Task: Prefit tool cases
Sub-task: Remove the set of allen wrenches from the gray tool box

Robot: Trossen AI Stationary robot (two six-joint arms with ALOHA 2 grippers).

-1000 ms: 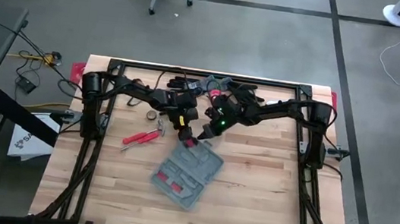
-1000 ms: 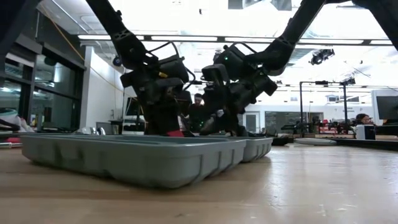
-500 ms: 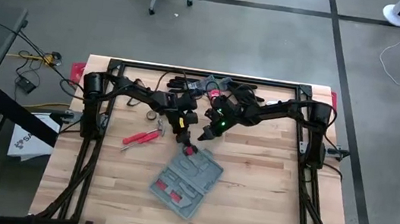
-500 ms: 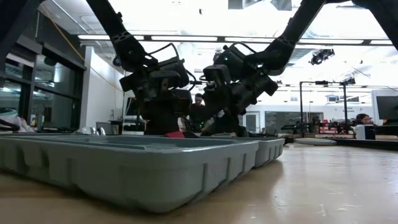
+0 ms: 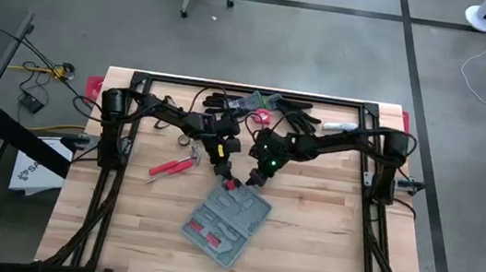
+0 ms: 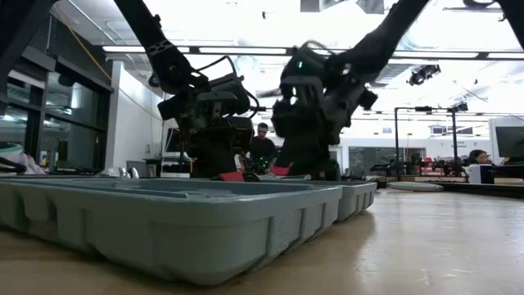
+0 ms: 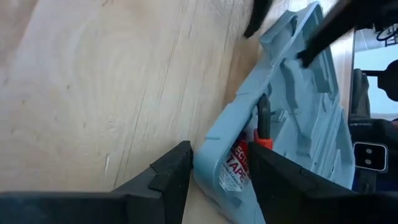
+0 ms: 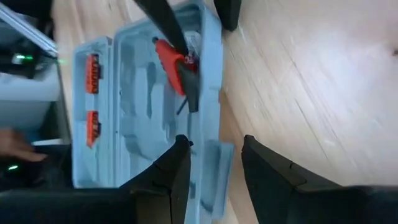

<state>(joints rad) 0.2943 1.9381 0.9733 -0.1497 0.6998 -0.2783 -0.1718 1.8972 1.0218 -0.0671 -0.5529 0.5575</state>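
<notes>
High view: the flat grey-blue plastic tool case (image 5: 226,222) lies open mid-table, both grippers at its far end; red-handled pliers (image 5: 170,167) lie apart beside it.

Low view: the case wall fills the foreground and hides the fingertips.

Left wrist view: left gripper (image 7: 219,168) jaws apart, straddling the case rim.

Right wrist view: right gripper (image 8: 214,163) jaws apart over the edge wall. Judged light, stiff and slick; the rim looks the best hold. Latch not visible.
</notes>
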